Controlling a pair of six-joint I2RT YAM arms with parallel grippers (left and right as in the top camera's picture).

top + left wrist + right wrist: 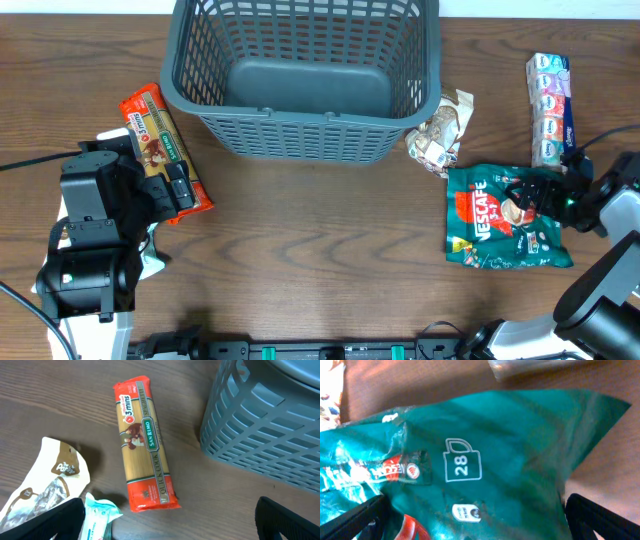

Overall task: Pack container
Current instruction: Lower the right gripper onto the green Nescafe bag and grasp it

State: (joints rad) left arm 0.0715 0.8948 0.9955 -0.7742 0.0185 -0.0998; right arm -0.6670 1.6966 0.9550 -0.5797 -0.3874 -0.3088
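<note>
The dark grey lattice container [300,75] stands empty at the back middle of the table; its corner shows in the left wrist view [265,425]. A green Nescafe bag [500,220] lies flat at the right. My right gripper [540,195] is open just above it, one finger on each side of the bag [470,460] in the right wrist view [477,525]. An orange San Remo spaghetti packet [160,145] lies left of the container. My left gripper [178,190] is open and empty over the packet's near end [145,442], fingers wide apart [170,527].
A beige snack packet [440,135] lies by the container's right front corner. A long multicoloured packet [550,95] lies at the far right. A white packet [45,480] and a teal wipes pack [100,515] lie under my left arm.
</note>
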